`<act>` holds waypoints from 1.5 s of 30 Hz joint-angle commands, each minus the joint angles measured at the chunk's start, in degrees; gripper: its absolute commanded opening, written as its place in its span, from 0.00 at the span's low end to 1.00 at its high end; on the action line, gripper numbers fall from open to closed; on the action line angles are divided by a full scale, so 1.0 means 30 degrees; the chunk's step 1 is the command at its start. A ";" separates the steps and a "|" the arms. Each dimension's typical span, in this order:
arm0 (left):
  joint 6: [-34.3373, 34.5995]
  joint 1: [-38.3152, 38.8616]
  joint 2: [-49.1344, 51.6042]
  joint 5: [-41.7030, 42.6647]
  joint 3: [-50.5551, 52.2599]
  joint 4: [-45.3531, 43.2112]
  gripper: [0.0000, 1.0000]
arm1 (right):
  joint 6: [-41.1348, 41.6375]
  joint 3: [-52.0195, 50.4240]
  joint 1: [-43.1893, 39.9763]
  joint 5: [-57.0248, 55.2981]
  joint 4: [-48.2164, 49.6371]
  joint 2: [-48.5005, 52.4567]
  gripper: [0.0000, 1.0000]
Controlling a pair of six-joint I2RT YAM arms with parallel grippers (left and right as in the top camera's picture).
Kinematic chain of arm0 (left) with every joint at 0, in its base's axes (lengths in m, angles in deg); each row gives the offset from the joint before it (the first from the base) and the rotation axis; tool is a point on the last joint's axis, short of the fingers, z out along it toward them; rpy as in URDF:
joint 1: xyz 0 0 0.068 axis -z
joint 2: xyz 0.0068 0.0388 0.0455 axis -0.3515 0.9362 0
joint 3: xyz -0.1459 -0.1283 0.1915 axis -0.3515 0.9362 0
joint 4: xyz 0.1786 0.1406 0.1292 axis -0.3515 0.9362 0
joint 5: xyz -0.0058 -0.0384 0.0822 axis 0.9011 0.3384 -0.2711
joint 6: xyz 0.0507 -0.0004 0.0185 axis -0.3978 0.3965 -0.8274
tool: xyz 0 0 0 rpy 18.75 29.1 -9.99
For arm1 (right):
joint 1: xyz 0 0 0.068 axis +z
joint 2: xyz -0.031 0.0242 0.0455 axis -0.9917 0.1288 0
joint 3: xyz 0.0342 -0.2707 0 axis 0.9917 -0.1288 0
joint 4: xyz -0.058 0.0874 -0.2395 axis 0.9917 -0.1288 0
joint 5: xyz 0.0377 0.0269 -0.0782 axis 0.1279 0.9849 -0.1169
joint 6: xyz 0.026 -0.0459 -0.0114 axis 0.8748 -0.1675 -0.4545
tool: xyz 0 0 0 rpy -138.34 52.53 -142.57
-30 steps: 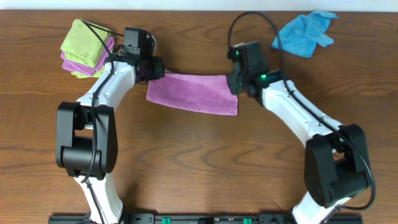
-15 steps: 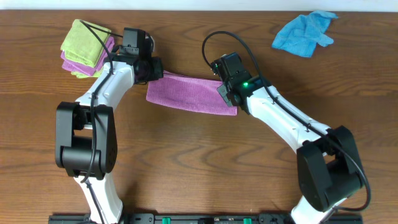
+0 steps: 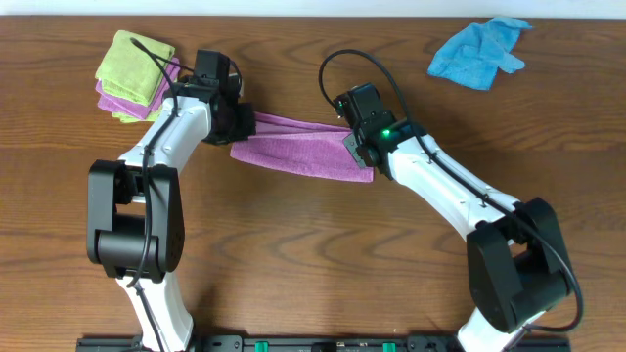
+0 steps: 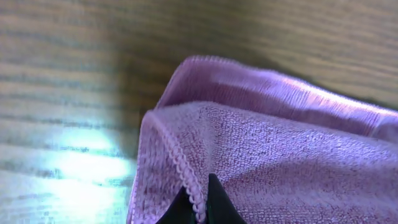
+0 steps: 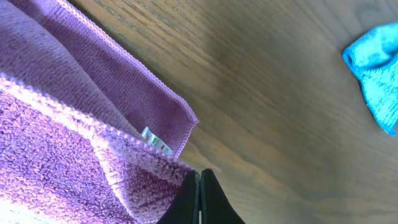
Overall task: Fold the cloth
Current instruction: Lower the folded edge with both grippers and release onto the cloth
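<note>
Left gripper [image 3: 241, 125] and right gripper [image 3: 356, 148] are each pinching closed on an end corner of the purple cloth [image 3: 298, 156]. Cloth is lying doubled lengthwise on the table [image 3: 313, 259]. First fold is looking nearly made; release and further folds are remaining.

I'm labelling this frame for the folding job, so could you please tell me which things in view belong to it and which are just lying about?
In the job: purple cloth, pinched at both ends; left gripper; right gripper.

Lying about: stack of folded cloths, green on top; crumpled blue cloth.
</note>
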State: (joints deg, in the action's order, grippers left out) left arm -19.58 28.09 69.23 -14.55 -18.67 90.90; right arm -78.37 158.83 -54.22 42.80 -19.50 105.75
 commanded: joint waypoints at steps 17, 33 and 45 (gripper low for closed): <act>-0.0044 -0.0153 -0.0015 -0.0364 -0.0452 0.1362 0.06 | 0.1676 0.0291 0.0444 0.3315 -0.3053 -0.0058 0.01; -0.0474 -0.0153 -0.0386 0.1056 -0.1836 0.1770 0.72 | 0.5472 0.1035 -0.0823 0.3650 -0.2951 -0.0590 0.02; -0.0918 0.0219 -0.0656 0.0984 -0.1996 0.2033 0.06 | 0.5690 0.0845 -0.1457 0.9923 -0.2339 -0.0182 0.01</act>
State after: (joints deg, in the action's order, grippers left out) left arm -21.11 28.22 68.86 -11.97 -23.80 97.20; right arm -62.39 160.76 -58.15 68.96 -26.43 104.05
